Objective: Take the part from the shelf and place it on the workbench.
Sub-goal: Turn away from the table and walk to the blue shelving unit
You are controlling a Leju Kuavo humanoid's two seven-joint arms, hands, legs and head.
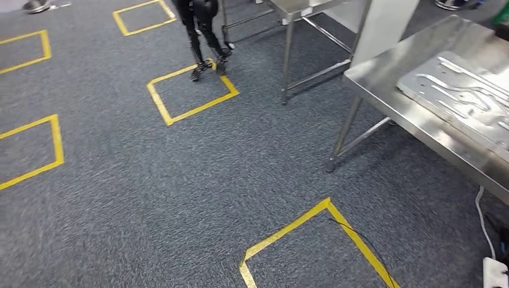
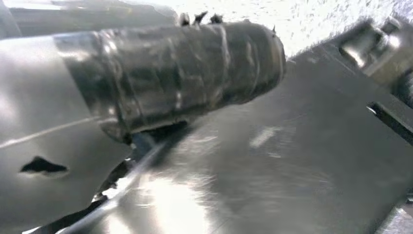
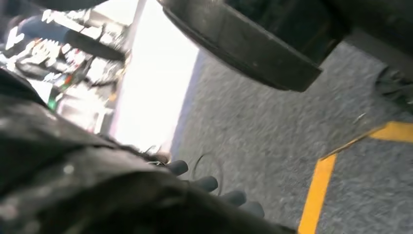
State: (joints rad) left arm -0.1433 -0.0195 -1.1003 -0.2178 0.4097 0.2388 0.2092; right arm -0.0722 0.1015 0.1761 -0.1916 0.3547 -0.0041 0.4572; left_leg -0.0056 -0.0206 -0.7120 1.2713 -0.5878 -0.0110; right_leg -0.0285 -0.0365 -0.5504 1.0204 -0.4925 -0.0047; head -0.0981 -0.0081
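With the grooved metal part point(image 1: 465, 99) lying flat on the steel worktop point(image 1: 384, 81) at about three o'clock, near its front edge, the robot should turn over the open carpet point(image 1: 150, 198) clear of the table legs, its left hand point(image 2: 170, 78) and right hand point(image 3: 214, 187) too blurred to tell whether either holds anything.

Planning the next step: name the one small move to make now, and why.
Probably turn right to face the workbench: it sits at the head view's right edge, with mostly carpet ahead. The left hand lies against a shiny metal sheet, perhaps the part; whether it grips cannot be told.
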